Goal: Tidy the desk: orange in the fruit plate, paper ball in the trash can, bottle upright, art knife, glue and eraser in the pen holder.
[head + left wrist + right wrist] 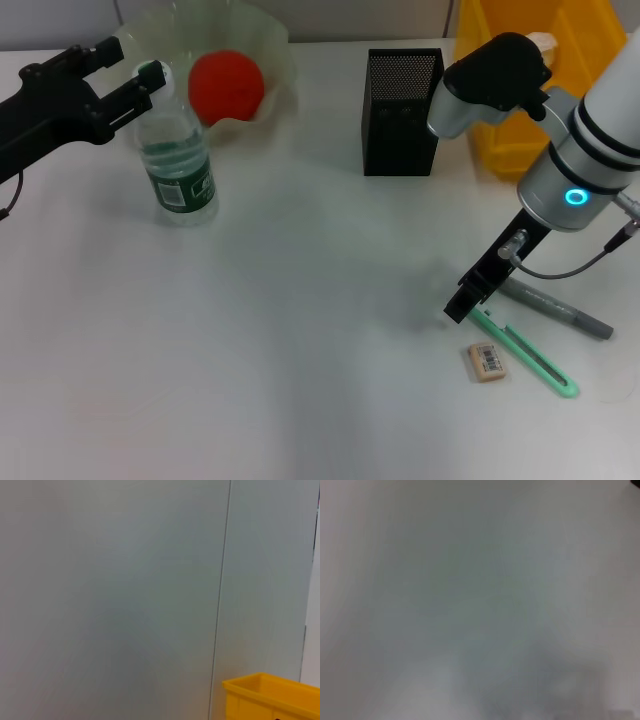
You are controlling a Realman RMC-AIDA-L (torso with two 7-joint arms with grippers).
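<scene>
Head view: in the upper left of the frame the left gripper (pixel 140 82) has its fingers spread, one of them by the cap of the upright bottle (pixel 177 160). Behind, the orange (pixel 226 84) sits in the fruit plate (pixel 262 52). Top centre stands the black pen holder (pixel 402 112), the yellow trash can (pixel 528 90) beside it. At lower right the right gripper (pixel 460 303) points down at the green art knife (pixel 524 349)'s end; whether it is clenched I cannot tell. The eraser (pixel 487 362) lies just beside the knife, the grey glue (pixel 558 308) behind.

Left wrist view: a grey wall, trash can (pixel 272 696) at lower right.

Right wrist view: only blurred grey
</scene>
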